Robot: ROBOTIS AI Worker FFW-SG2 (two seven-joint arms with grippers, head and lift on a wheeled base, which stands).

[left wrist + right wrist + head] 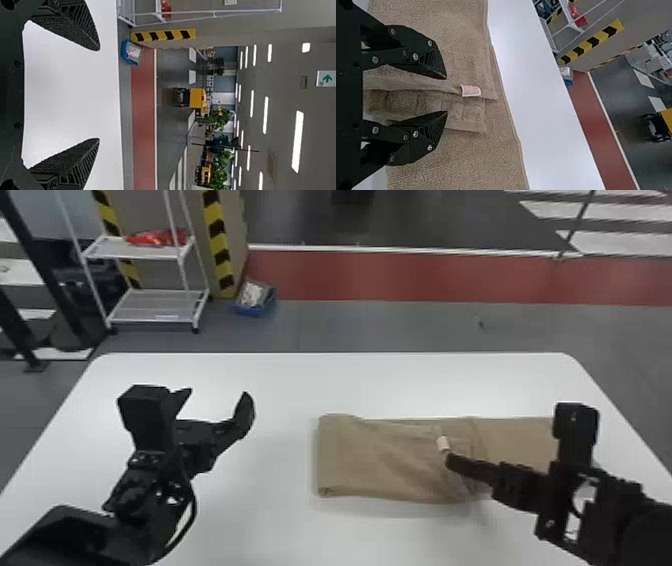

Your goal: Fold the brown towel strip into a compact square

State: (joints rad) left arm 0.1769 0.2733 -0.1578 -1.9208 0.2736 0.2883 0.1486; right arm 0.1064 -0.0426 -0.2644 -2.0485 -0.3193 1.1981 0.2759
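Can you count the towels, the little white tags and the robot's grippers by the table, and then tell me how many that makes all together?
Brown towel strip: 1
Small white tag on the towel: 1
Grippers: 2, the left gripper and the right gripper
Total: 4

The folded, rectangular terry towel strip (380,460) is plain brown, its small oblong cloth tag (470,90) white with pinkish marks. The smooth, round-cornered tabletop (260,515) is white; the two-fingered left gripper (217,392) and right gripper (452,461) are black. Long, straight tape (218,240) bears slanted yellow-and-black stripes.
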